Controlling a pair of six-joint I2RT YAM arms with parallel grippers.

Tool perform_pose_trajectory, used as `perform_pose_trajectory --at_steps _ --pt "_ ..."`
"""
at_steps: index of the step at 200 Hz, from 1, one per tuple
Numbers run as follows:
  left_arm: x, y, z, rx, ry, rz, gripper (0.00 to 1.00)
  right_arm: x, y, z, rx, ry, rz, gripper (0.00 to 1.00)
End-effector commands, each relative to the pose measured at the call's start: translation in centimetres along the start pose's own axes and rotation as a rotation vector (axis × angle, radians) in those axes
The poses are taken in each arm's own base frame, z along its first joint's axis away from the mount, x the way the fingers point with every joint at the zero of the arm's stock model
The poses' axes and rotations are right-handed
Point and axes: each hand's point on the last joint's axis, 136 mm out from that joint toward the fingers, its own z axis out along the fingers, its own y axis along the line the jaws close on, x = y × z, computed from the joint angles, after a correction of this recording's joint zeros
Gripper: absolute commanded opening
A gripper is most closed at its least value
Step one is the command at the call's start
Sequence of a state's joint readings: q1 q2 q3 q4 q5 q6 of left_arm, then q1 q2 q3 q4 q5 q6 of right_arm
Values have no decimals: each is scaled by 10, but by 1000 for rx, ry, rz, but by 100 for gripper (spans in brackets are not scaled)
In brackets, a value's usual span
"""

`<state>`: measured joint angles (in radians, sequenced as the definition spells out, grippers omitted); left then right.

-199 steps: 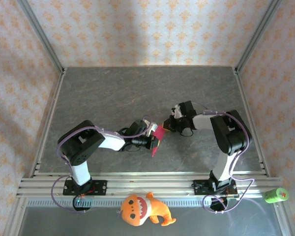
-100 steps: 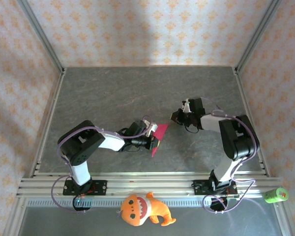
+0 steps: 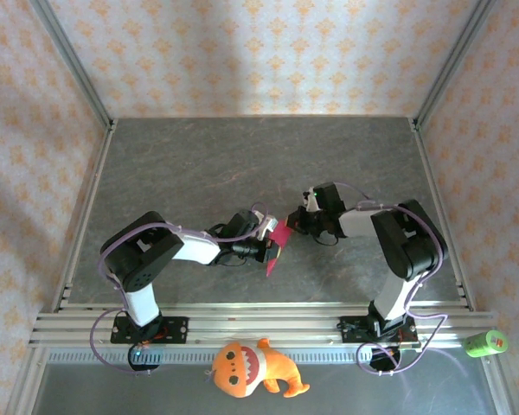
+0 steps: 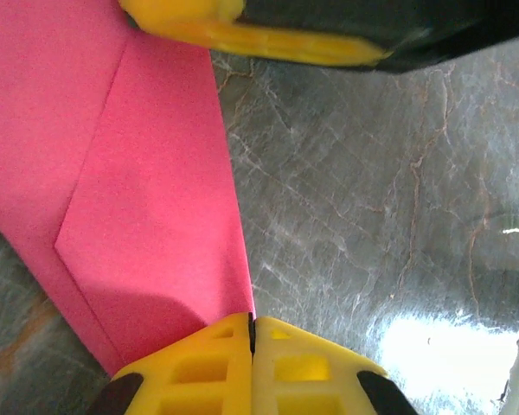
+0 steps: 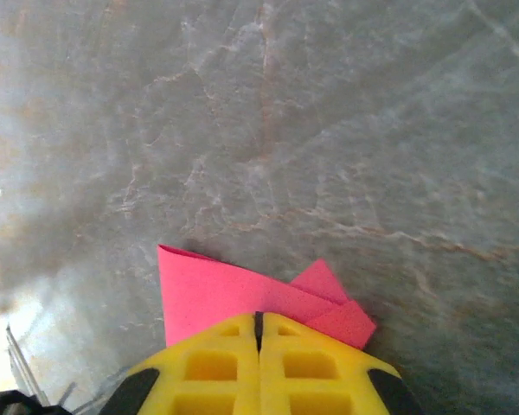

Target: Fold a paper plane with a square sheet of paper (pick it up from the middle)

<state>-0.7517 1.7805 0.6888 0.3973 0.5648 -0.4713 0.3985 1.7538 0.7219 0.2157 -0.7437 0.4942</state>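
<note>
top view: folded sheet of thin magenta-pink paper (image 3: 278, 237) was mid-table, just near of centre, above the grey stone-patterned table (image 3: 199, 164). left gripper (image 3: 270, 247) reached it from the left, yellow fingers (image 4: 199, 367) pressed shut and pinching one edge of the sheet. right gripper (image 3: 293, 222) came from the right, fingers (image 5: 216, 367) closed together with tips against the sheet's far end; could not tell if they pinched it. orange plush toy (image 3: 251, 367) lay beyond the near rail.
</note>
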Motion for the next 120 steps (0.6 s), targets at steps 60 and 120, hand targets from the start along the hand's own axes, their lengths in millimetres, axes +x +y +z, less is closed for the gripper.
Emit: perform_pose_trajectory --at_steps 60,120 --pt "-12 -9 -12 -33 37 -121 7 15 -41 5 132 10 40 0" --pt "-27 -9 20 -4 27 -150 14 20 -50 6 143 19 59 0"
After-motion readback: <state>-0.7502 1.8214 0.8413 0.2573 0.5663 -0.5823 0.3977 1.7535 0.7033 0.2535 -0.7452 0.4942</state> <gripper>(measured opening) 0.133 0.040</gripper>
